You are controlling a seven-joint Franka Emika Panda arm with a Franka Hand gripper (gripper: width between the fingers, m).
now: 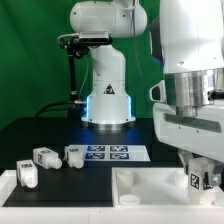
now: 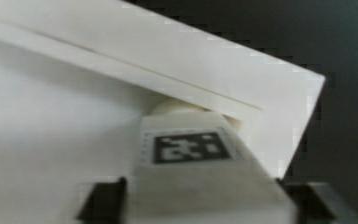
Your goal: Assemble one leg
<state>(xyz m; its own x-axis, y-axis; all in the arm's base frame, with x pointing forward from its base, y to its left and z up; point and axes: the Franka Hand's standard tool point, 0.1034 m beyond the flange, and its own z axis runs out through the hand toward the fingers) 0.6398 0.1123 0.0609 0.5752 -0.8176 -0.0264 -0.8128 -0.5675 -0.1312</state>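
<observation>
My gripper [image 1: 201,168] is opening around a white leg [image 1: 196,181] with a black-and-white tag, over the large white panel [image 1: 140,186] at the exterior view's lower right. In the wrist view the leg [image 2: 188,150] sits between my dark fingers [image 2: 101,200], with the gripper [image 2: 204,202] partly open around it. The leg's far end meets a ridged corner of the panel [image 2: 69,120]. Three more legs lie on the black table at the exterior view's left: one [image 1: 27,173], another [image 1: 45,157] and a third [image 1: 74,154].
The marker board [image 1: 112,153] lies flat on the black table in front of the robot's base [image 1: 107,100]. A white raised border [image 1: 60,195] runs along the near table edge. A green backdrop stands behind.
</observation>
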